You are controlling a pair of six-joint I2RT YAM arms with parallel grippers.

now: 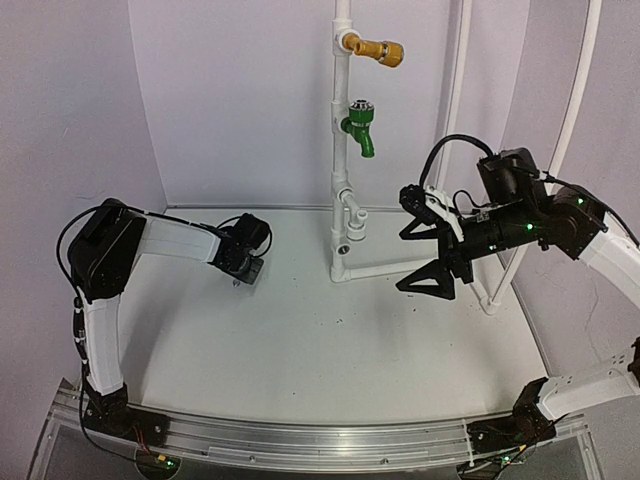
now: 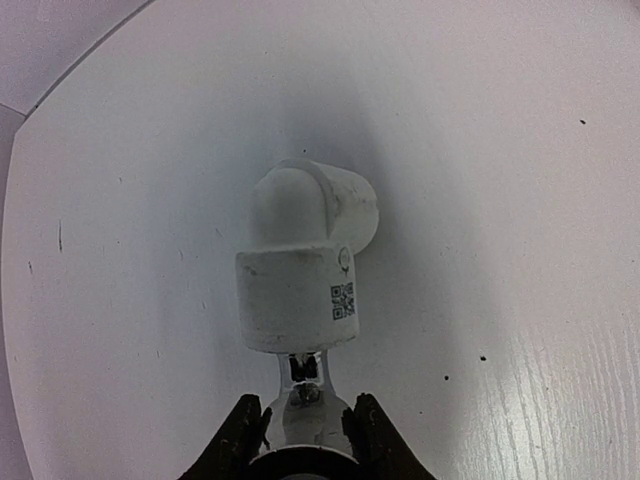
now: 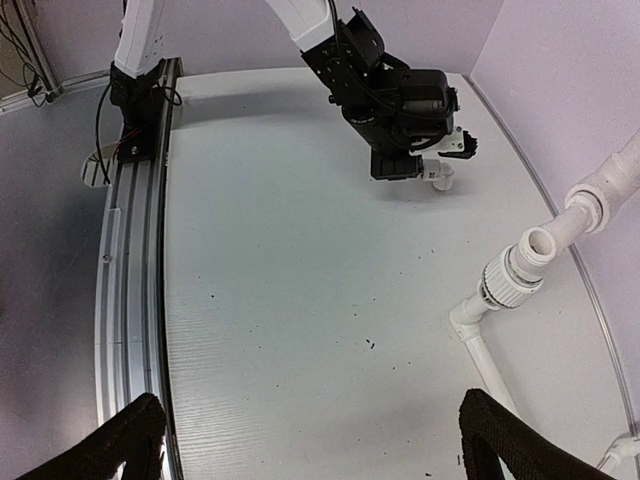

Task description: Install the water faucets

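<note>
My left gripper (image 2: 303, 402) is shut on a water faucet low over the table. Its shiny silver metal body (image 2: 304, 432) sits between the jaws. A white plastic elbow fitting (image 2: 300, 270) with a small QR label sticks out ahead of the fingers. From above, the left gripper (image 1: 245, 268) is at the left of the table, apart from the white pipe stand (image 1: 342, 150). The right wrist view shows the same fitting (image 3: 442, 178) under the left gripper. My right gripper (image 1: 425, 258) hangs wide open and empty to the right of the stand.
The pipe stand carries a yellow-brass tap (image 1: 380, 50) at the top and a green tap (image 1: 360, 128) below it. Lower down is an open white socket (image 3: 530, 250). White pipes run along the table (image 1: 395, 268) and up the right wall. An aluminium rail (image 1: 300, 440) lines the near edge.
</note>
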